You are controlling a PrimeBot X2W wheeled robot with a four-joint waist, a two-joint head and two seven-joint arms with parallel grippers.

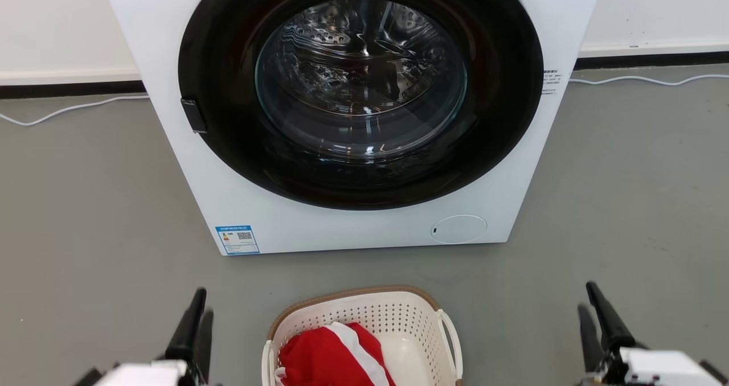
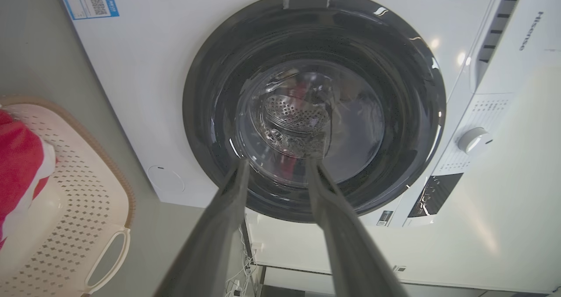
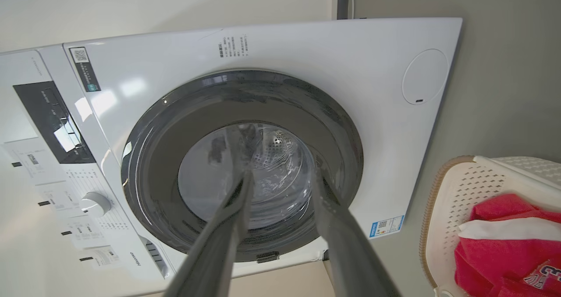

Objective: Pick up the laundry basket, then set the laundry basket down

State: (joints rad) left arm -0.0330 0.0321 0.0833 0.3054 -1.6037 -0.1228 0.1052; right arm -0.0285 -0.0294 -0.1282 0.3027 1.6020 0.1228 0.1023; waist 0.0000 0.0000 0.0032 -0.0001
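The laundry basket (image 1: 398,317) is cream-white and perforated with a brown rim. It stands on the grey floor at the bottom centre of the head view, in front of the washer, with a red and white garment (image 1: 333,354) inside. It appears too at the left edge of the left wrist view as the basket (image 2: 83,192), and at the right edge of the right wrist view as the basket (image 3: 464,187). My left gripper (image 1: 193,317) is open to the basket's left, apart from it. My right gripper (image 1: 595,312) is open to its right, also apart. Both hold nothing.
A white front-loading washer (image 1: 364,221) with a shut round glass door (image 1: 361,84) stands right behind the basket. White cables (image 1: 68,110) run along the floor by the wall on both sides. Grey floor spreads left and right of the basket.
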